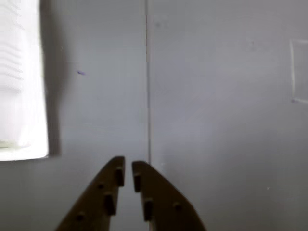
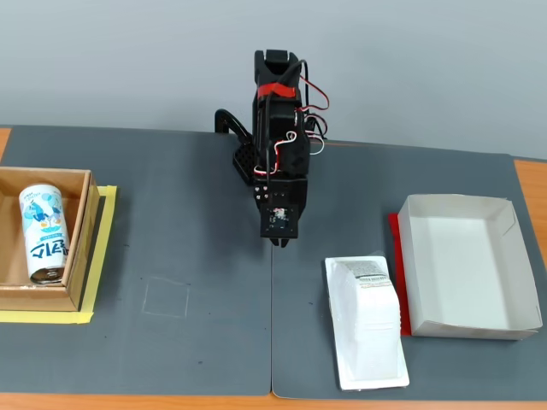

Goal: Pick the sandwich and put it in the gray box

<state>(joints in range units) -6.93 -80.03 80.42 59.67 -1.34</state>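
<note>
The two-fingered brown pincer (image 1: 128,169) is being seen in the wrist view with its fingertips nearly touching, only a thin slit being left between them, and nothing is being gripped. It is being held above the dark grey matted surface (image 1: 216,120), close beside the straight seam (image 1: 148,86) where two mats are meeting. In the fixed view the pincer (image 2: 281,242) is being pointed downward at the end of the black jointed arm (image 2: 275,145), which is being marked by a red band near its top and trailed by red and white wires.

The sandwich, a white elongated wedge-shaped package on a flat white backing (image 2: 366,320), is being shown lying on the surface to the right of and nearer the camera than the pincer, well apart from it, with its small grey printed label turned toward the far end. In the wrist view a bright white edge of it (image 1: 21,82) is being caught at the left margin.

Just beside the sandwich, on its right in the fixed view, the shallow pale grey cardboard box with low walls (image 2: 504,265) is being seen, a red strip running along its near-left side.

At the far left a brown cardboard box (image 2: 77,248) is being framed by yellow tape (image 2: 101,256), and a blue-and-white drink can (image 2: 43,232) is being held inside it, lying on its side. A faint chalk square (image 2: 167,298) is being shown on the surface between that box and the seam.
</note>
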